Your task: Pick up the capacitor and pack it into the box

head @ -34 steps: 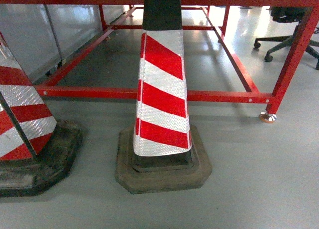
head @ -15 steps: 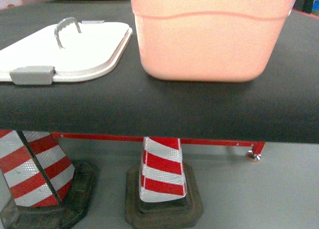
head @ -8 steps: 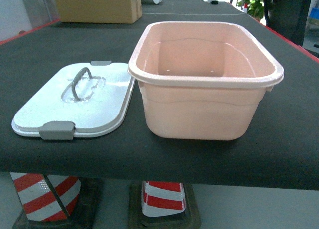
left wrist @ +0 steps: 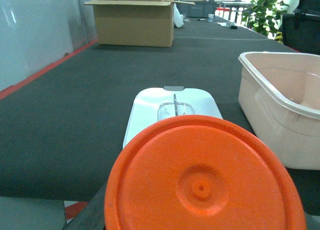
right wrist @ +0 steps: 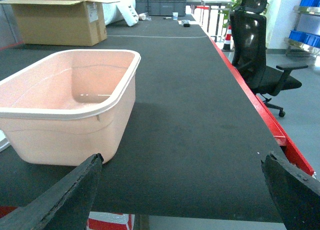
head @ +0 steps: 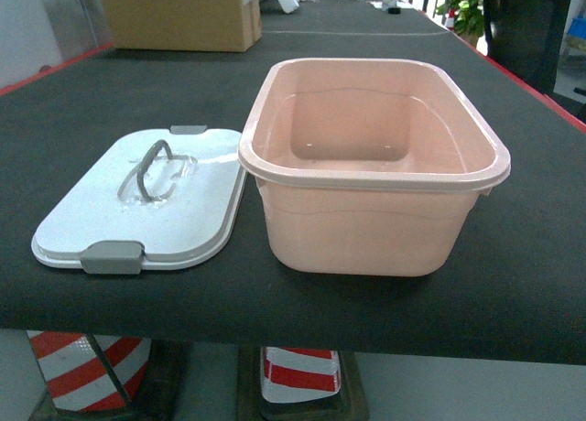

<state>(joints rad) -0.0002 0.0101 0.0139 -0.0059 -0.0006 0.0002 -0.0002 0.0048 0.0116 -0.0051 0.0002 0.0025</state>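
We take the pale pink box (head: 374, 178) as our landmark: it stands upright and open on the black table (head: 110, 91), near that table's front edge, and its inside looks bare from the head view. Left of the box, its white lid (head: 146, 206) lies flat on the table, the lid's right edge just beside the box's left wall; whether they touch we cannot tell. The lid's grey handle (head: 151, 165) stands up from its middle, and a grey clasp (head: 113, 255) sits at its near edge. In the left wrist view a large orange disc (left wrist: 202, 182) fills the lower frame in front of the lid, and our left gripper holds it, its jaws stopped on it. Behind the box, far back on the table, sits a brown cardboard carton (head: 179, 14). Below the box, under the table's edge, red-and-white striped cones (head: 298, 375) stand on the floor. To the right of the box, our right gripper (right wrist: 192, 190) shows two dark fingers (right wrist: 65, 197) spread wide apart at the frame's lower corners, released and holding nothing. Farther right, past the table's red edge, stands a black office chair (right wrist: 255, 45). The orange disc in the left wrist view is the capacitor.
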